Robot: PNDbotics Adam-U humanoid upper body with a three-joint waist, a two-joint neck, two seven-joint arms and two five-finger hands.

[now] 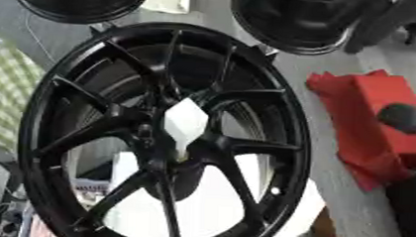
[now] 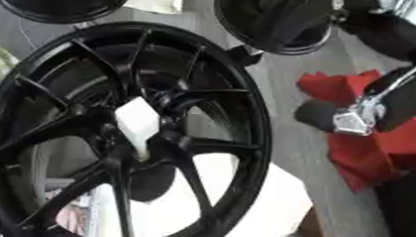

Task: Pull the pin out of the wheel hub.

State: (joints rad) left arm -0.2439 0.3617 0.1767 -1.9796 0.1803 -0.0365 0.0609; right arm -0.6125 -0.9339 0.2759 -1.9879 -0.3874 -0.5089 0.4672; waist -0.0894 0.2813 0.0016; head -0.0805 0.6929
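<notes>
Left eye view: black wheel hub [image 1: 163, 134] fills frame, white pin [image 1: 185, 123] seated at its centre. Red cloth [image 1: 367, 126] to its right.

Right eye view: right hand [image 2: 354, 118] over the cloth, apart from hub; finger state cannot tell.

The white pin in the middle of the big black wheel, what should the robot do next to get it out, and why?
Probably bring the right hand across to the white pin. The pin sits in the centre of the wheel hub, with nothing holding it. The right hand hangs off to the side, over the red cloth, apart from the wheel. Its fingers are hard to make out. No left hand shows.
</notes>
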